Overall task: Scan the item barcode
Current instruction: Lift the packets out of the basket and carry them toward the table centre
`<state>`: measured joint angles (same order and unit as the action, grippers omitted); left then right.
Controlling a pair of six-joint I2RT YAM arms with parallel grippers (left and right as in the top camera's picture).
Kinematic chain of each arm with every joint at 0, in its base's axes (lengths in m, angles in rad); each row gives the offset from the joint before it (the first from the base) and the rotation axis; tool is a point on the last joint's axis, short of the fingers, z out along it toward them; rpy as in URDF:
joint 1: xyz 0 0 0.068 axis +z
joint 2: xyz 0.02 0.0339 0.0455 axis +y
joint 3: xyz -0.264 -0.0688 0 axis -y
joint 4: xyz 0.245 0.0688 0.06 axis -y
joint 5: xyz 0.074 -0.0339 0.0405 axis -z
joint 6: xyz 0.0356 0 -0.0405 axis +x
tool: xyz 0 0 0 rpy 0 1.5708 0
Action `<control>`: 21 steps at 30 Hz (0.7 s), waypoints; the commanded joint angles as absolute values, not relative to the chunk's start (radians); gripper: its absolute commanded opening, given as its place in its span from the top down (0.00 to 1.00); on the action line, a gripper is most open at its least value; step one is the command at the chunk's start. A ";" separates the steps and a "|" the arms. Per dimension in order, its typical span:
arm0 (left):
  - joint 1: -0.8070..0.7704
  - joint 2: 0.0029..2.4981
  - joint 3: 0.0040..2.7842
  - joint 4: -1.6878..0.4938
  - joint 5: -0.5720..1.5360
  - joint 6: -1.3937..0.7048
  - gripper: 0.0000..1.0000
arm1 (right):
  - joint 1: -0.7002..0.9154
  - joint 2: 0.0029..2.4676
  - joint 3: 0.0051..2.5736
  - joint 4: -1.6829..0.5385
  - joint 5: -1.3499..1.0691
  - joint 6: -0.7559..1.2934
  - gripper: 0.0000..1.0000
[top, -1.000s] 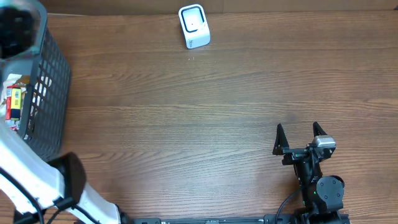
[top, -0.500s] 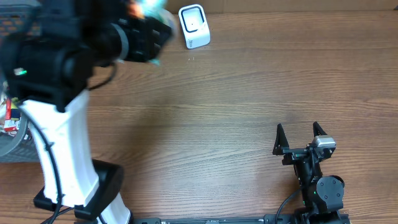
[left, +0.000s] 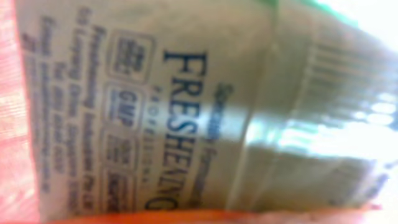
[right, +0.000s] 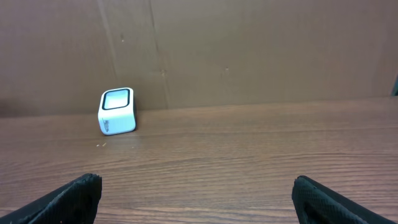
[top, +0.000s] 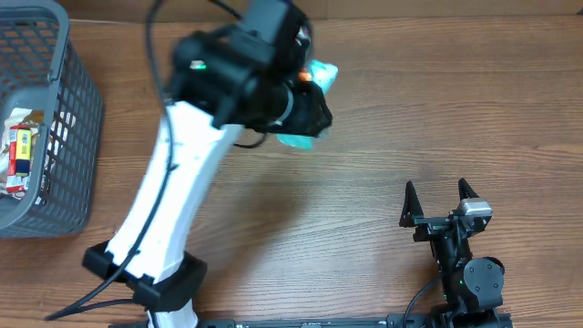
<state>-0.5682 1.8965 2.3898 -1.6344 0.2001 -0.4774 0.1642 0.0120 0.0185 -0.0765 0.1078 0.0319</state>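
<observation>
Packet [top: 321,73], teal glossy film | location: upper centre of overhead frame, held aloft | left gripper [top: 308,98]: clamped on packet | right gripper [top: 437,191]: spread, empty, lower right | scanner [right: 117,111]: left of right-wrist frame | risk: probable misread if glare, creased film or a turned-away face hides the barcode.

- The left gripper [top: 308,102] and teal packet [top: 324,73] were smeared by motion overhead; the jaws could not be made out.
- The scanner [right: 117,111] was covered overhead by the left arm [top: 173,200].
- On the left wrist, the packet's print was blurred and cropped, its stripes unreadable.
- The basket [top: 55,137] was cut by the left edge, its contents too small to be named.
- The right gripper [right: 196,190] fingers [right: 74,199] were cropped at the bottom.
</observation>
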 commanded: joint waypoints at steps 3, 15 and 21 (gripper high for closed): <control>-0.651 1.893 2.204 -1.536 0.053 -0.839 0.96 | 0.161 0.003 0.008 -0.073 0.103 0.029 0.00; -0.771 1.893 1.780 -1.091 0.052 -1.063 0.96 | 0.161 0.003 0.008 -0.073 0.103 0.029 0.00; -0.818 1.893 1.653 -0.945 0.031 -1.063 0.96 | 0.161 0.003 0.008 -0.073 0.103 0.029 0.00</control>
<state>-0.7971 1.9041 1.6909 -0.9825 0.0635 -1.0382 0.1642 0.0120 0.0185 -0.0761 0.1074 0.0322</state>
